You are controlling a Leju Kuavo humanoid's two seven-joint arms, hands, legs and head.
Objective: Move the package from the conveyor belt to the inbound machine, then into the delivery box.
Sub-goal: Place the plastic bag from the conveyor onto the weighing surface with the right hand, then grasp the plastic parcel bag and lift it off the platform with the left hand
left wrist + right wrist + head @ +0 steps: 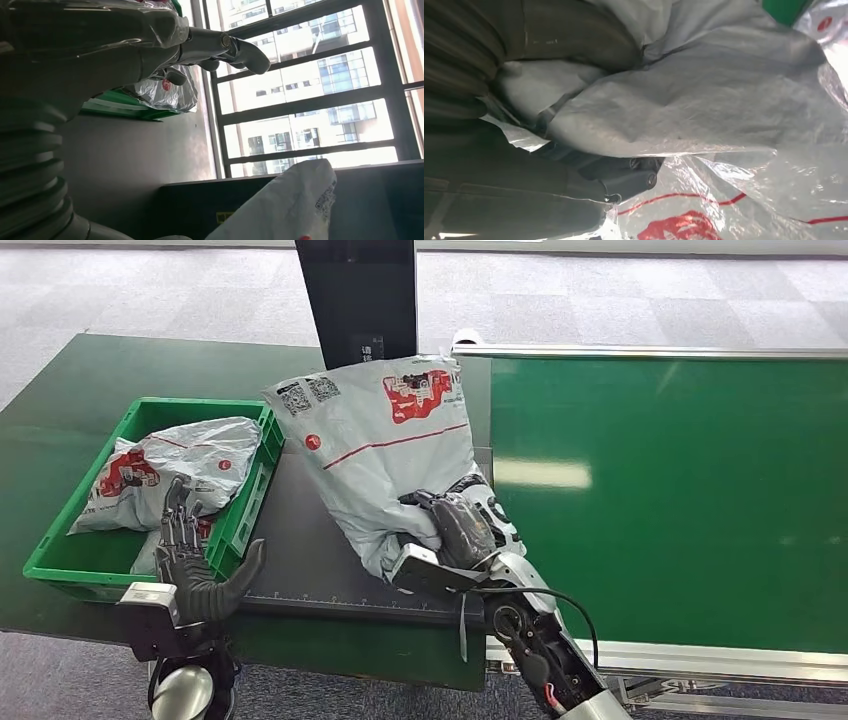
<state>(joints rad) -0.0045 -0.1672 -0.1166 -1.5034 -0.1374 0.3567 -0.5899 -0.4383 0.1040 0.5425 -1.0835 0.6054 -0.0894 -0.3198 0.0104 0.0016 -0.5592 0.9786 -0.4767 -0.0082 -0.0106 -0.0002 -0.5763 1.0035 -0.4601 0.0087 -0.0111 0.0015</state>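
Note:
A grey plastic package [375, 445] with red print and QR codes is held over the dark plate of the inbound machine [310, 540], its top leaning toward the black screen post [355, 300]. My right hand [455, 530] grips its lower end; the crumpled bag [704, 105] bunches around the fingers. My left hand [190, 555] stands open with fingers up beside the front corner of the green delivery box [145, 415], holding nothing. The same left hand [150, 45] has its fingers extended. The green conveyor belt [680, 490] lies to the right.
Another grey package [170, 480] lies inside the green box. A dark green table [60, 420] carries the box and machine. Grey carpet floor lies beyond. The package's corner [285, 205] rises before windows in the left wrist view.

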